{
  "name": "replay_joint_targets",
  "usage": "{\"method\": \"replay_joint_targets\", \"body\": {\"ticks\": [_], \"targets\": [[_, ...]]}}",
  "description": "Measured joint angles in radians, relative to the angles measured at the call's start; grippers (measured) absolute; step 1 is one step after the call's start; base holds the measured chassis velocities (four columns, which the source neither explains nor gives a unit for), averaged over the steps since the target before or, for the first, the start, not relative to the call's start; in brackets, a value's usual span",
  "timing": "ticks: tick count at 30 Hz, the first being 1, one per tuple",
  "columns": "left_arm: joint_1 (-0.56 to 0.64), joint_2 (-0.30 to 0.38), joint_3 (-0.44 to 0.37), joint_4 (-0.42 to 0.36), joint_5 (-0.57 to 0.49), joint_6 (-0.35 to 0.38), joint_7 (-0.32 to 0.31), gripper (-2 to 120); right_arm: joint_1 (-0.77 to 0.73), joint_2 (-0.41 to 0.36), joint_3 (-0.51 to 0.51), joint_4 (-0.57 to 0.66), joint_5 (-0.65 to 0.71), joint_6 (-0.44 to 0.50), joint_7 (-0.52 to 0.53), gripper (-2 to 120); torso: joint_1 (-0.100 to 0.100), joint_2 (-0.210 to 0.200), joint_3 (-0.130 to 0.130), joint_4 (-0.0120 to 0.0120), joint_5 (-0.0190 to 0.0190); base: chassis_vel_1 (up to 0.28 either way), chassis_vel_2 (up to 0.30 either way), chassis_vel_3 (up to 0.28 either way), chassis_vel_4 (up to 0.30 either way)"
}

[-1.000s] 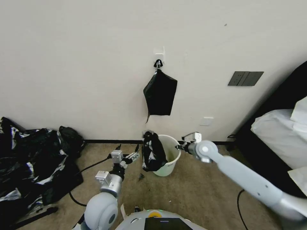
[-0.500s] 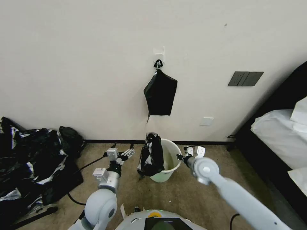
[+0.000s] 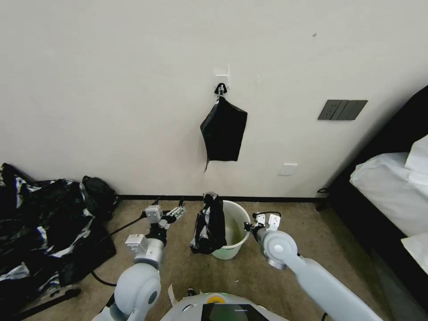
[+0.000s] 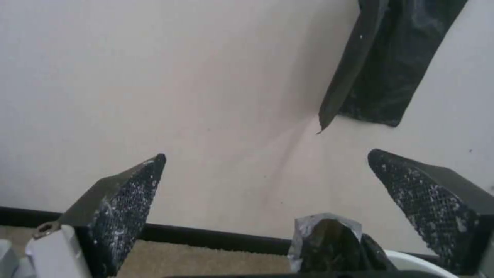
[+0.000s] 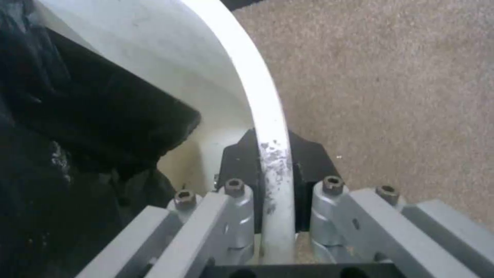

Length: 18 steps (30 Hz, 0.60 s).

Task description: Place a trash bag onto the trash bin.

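The trash bin (image 3: 235,244) is a small cream-white bucket on the carpet by the wall. The trash bag (image 3: 208,225), glossy and black, hangs crumpled over its left rim and down the outside. My right gripper (image 3: 246,226) is shut on the bin's right rim. In the right wrist view the rim of the trash bin (image 5: 257,77) runs between the right gripper's (image 5: 273,154) black pads, with the trash bag (image 5: 77,127) inside. My left gripper (image 3: 169,204) stands open a little left of the bag, touching nothing. The left gripper (image 4: 266,154) looks at the wall over the trash bag's (image 4: 324,247) top.
A flat bundle of black bags (image 3: 223,129) hangs from a wall hook above the bin. A large black-and-silvery plastic mass (image 3: 44,227) fills the floor at the left. A cable (image 3: 120,229) lies on the carpet. A bed (image 3: 392,187) stands at the right.
My right arm has drawn back, pulling the bin and bag a little nearer to me. The left gripper has shifted left, away from the bag.
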Motion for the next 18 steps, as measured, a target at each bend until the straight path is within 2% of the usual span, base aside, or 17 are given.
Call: {"method": "replay_joint_targets", "body": {"ticks": [1,5,7,8,11,13,15,16,18], "targets": [[0.002,0.003,0.000,-0.004,0.001,0.000,0.000,100,-0.007,-0.001,0.002,0.005,-0.004,-0.001,-0.001,19,0.000,0.000,0.000,0.0000,0.0001,0.000,0.000,0.000,0.000],[0.005,0.003,-0.001,-0.008,0.001,0.000,0.001,100,-0.012,-0.003,0.006,0.019,-0.004,-0.002,-0.001,28,0.000,0.000,0.000,0.0001,0.0001,0.000,0.000,0.000,0.000],[0.006,0.003,-0.004,-0.011,0.001,0.000,0.001,100,-0.017,-0.008,0.009,0.039,-0.015,-0.002,-0.001,39,0.000,0.000,0.000,0.0001,0.0001,0.000,0.000,0.000,0.000],[0.006,0.003,-0.004,-0.011,0.001,0.000,0.001,100,-0.017,-0.008,0.009,0.039,-0.015,-0.002,-0.001,39,0.000,0.000,0.000,0.0001,0.0001,0.000,0.000,0.000,0.000],[0.005,0.002,-0.015,-0.014,0.001,0.000,0.002,100,-0.026,-0.022,0.022,0.074,-0.035,-0.002,0.005,55,0.000,0.000,0.000,0.0001,0.0001,0.000,0.000,0.000,0.000],[0.005,0.002,-0.020,-0.015,0.001,0.000,0.002,100,-0.028,-0.026,0.028,0.084,-0.039,-0.002,0.007,58,0.000,0.000,0.000,0.0000,0.0001,0.000,0.000,0.000,0.000],[0.005,0.000,-0.041,-0.015,-0.003,0.000,0.003,100,-0.038,-0.045,0.053,0.133,-0.058,-0.002,0.010,69,0.000,0.000,0.000,0.0000,0.0001,0.000,0.000,0.000,0.000],[0.005,0.000,-0.041,-0.015,-0.003,0.000,0.003,100,-0.038,-0.045,0.053,0.133,-0.058,-0.002,0.010,69,0.000,0.000,0.000,0.0000,0.0001,0.000,0.000,0.000,0.000],[0.006,-0.003,-0.065,-0.014,-0.015,0.002,0.003,100,-0.041,-0.065,0.073,0.186,-0.067,-0.002,0.011,80,0.000,0.000,0.000,0.0000,0.0001,0.000,0.000,0.000,0.000]]}}
